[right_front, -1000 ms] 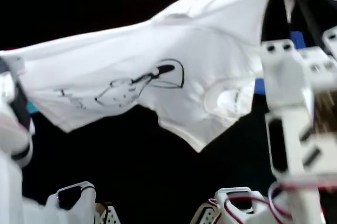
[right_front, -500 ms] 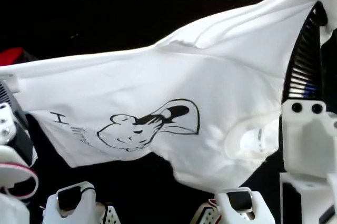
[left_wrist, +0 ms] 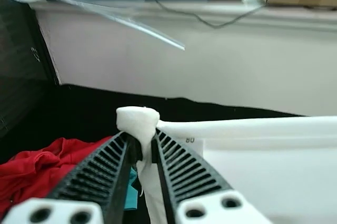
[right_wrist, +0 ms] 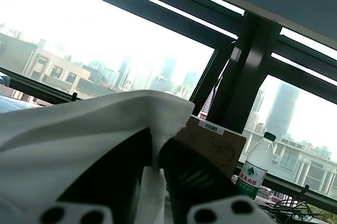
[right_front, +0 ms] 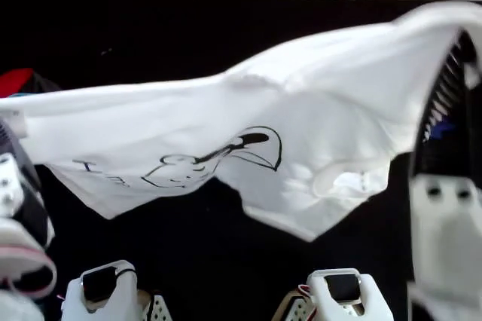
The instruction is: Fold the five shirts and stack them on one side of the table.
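Holding the white shirt (right_front: 226, 125) in the air over the black desk (right_front: 188, 35), one claw at each end. The shirt's long axis runs left-right across the desk. The right end is higher, so the span slopes down to the left. The printed side faces near, with a black line drawing (right_front: 215, 161) about mid-span, low on the fabric and stretched along the same axis. The lower edge sags to a point right of centre.

Left claw (left_wrist: 141, 139): fingers almost together, pinching a bunched wad of white fabric at the shirt's left end.

Right claw (right_wrist: 158, 149): clamped the same way on a fold of fabric at the raised right end.

Red shirt (left_wrist: 37, 169) lies crumpled on the desk at far left.
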Tool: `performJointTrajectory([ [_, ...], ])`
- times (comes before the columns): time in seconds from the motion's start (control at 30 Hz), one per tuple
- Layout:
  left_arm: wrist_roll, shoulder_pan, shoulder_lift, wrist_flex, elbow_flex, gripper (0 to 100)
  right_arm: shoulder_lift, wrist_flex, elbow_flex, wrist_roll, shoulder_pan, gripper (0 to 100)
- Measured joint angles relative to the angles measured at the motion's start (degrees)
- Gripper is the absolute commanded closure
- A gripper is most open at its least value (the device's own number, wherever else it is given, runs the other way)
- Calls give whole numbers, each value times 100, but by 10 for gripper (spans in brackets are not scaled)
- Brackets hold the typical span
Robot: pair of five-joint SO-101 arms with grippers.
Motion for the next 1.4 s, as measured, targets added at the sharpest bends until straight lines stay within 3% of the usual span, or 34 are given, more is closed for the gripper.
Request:
performJointTrajectory([
  [0.47, 0, 0, -387, 0, -9, 992, 0, 185, -457, 0, 0, 993],
  [0.67, -18, 0, -114, 0, 448, 992, 316, 185, 475, -62, 0, 993],
  [1.0, -35, 9, 2576, -659, 1407, 992, 2171, -782, 2286, -536, -246, 993],
  [1.23, -325, 325, 4765, -1679, 1424, 992, 4158, -1363, 2022, -554, -281, 993],
  [1.4, -510, 360, 5749, -1881, 932, 992, 5565, -1363, 1310, -554, -281, 993],
])
